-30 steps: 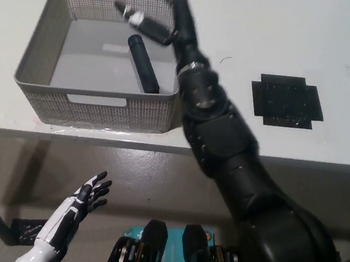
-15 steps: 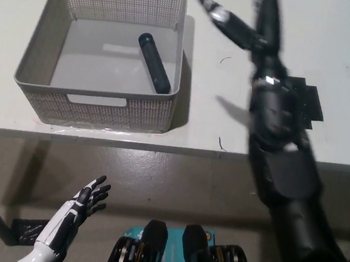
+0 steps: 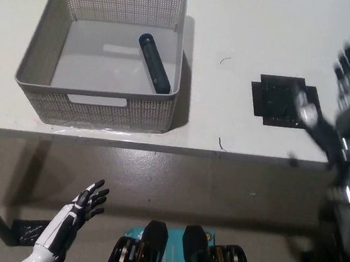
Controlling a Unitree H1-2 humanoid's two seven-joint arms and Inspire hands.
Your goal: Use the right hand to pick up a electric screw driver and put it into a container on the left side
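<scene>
One white counter fills the upper part of the head view, and one grey perforated container stands on its left portion, with a cut-out handle in each of its near and far walls. One black square patch lies flat on the counter to the right, well apart from the container. One electric screw driver, a dark cylinder, lies inside the container on its floor, set at a slant along the right wall with its near end close to the front right corner. Two small dark marks show on the counter between container and patch. Two hands are in view. The black right hand is raised at the right edge, above the counter's near right part and just beside the patch, empty with fingers spread and pointing away from the robot; it is somewhat blurred. The white left hand rests low at the lower left, below the counter's front edge, empty with fingers spread and apart.
</scene>
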